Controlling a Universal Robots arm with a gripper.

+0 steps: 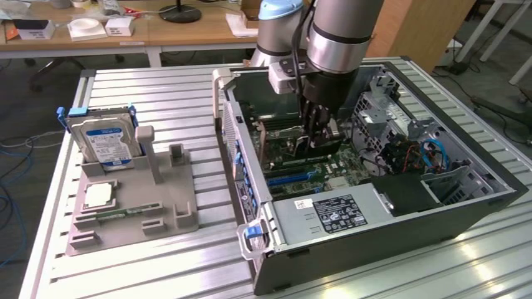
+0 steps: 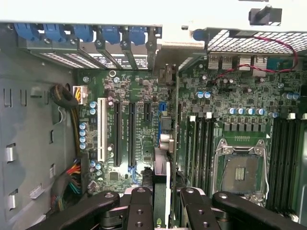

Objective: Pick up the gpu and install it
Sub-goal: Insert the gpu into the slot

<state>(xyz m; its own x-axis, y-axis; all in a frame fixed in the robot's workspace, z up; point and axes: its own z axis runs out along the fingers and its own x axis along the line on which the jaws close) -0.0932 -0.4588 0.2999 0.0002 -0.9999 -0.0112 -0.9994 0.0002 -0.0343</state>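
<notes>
Green board seen edge-on — the gpu (image 2: 169, 143) — is held upright between the fingers (image 2: 140, 211) of the gripper (image 2: 163, 211), which is part closed on the card's upper edge. In the exterior view the gripper (image 1: 320, 134) is lowered inside the computer case (image 1: 465, 212), just above the motherboard (image 2: 120, 96). Relative to the motherboard, the card is poised over the run of black expansion slots (image 2: 131, 134), beside the empty CPU socket (image 2: 242, 167). A misjudged line-up could be costly: if the card's edge is set beside the slot rather than into it, pressing down could bend the card or scrape nearby parts — and a tilted card could slip in the grip.
</notes>
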